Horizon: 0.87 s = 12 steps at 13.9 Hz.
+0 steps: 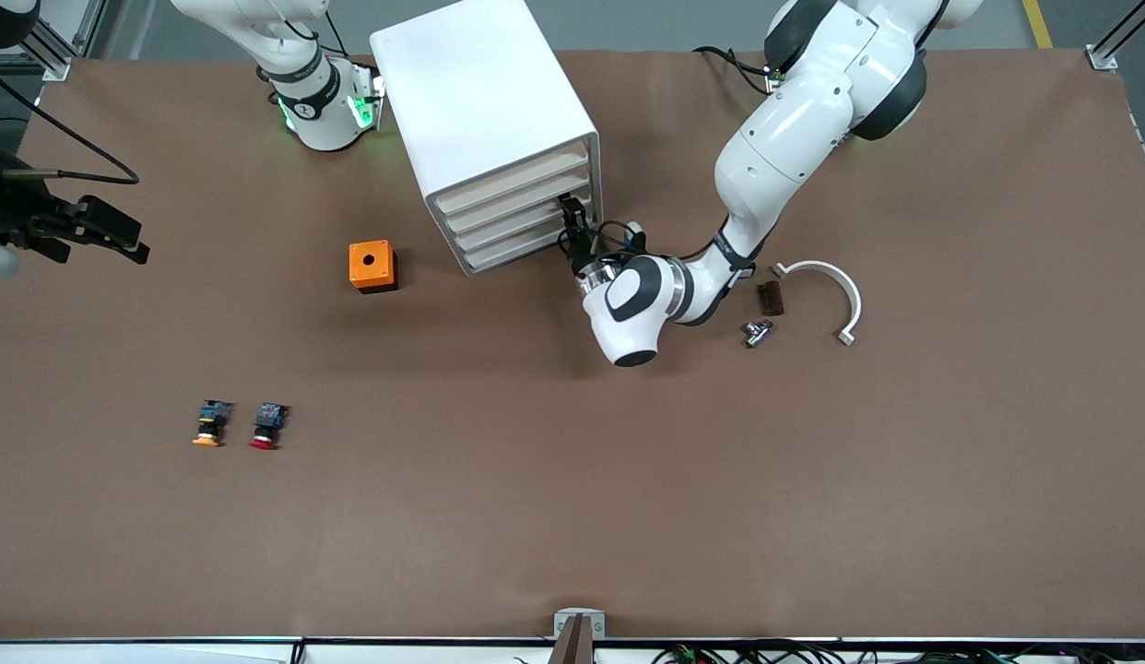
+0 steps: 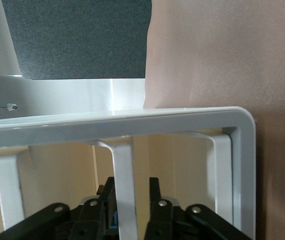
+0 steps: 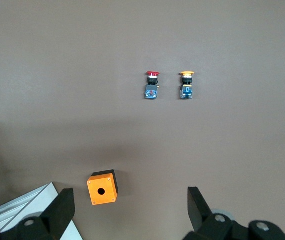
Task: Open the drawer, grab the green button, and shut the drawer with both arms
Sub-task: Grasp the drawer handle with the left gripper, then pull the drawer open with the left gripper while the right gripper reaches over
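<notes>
Now the left hand (image 1: 572, 221) sits at the cabinet (image 1: 485, 111) front on the bench (image 1: 572, 480), fingers narrowly apart around a drawer (image 1: 508, 226) edge, while the right hand (image 3: 127, 210) waits spread wide above the bench.

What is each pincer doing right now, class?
Left pincer: at the cabinet drawer fronts, partly open.
Right pincer: open, holding nothing, over the table.
</notes>
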Available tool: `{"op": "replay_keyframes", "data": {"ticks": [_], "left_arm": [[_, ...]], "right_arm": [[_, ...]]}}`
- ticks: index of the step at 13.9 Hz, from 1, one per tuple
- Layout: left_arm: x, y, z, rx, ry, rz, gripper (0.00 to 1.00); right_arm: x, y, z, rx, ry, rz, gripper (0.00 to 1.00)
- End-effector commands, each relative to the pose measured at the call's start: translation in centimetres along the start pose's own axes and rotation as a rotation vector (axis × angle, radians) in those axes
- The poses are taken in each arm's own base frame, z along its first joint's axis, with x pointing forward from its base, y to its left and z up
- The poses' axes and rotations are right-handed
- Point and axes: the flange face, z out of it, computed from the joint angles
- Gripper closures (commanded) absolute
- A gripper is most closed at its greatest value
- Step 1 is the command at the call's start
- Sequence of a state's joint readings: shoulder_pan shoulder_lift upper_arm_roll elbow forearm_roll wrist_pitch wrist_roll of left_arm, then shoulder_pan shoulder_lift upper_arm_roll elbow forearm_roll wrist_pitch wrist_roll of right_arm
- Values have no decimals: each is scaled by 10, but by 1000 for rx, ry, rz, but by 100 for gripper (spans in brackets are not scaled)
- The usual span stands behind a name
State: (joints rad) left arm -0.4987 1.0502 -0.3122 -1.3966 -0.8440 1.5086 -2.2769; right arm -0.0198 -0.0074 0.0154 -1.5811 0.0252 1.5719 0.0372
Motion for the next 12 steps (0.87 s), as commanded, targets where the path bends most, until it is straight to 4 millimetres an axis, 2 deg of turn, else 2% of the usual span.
{"op": "replay_keyframes", "data": {"ticks": [1, 5, 10, 12], "left_arm": [[-2, -2, 1, 18, -2, -10, 80], [1, -1, -8, 18, -16, -13, 88], [6, 1, -23, 14, -42, -17, 91], [13, 3, -40, 13, -70, -19, 91]], "right_arm": [[-8, 3, -5, 13, 3, -5, 0], [-8, 3, -5, 14, 3, -5, 0], [-8, 3, -5, 13, 3, -5, 0], [-7, 4, -4, 13, 2, -3, 0]]}}
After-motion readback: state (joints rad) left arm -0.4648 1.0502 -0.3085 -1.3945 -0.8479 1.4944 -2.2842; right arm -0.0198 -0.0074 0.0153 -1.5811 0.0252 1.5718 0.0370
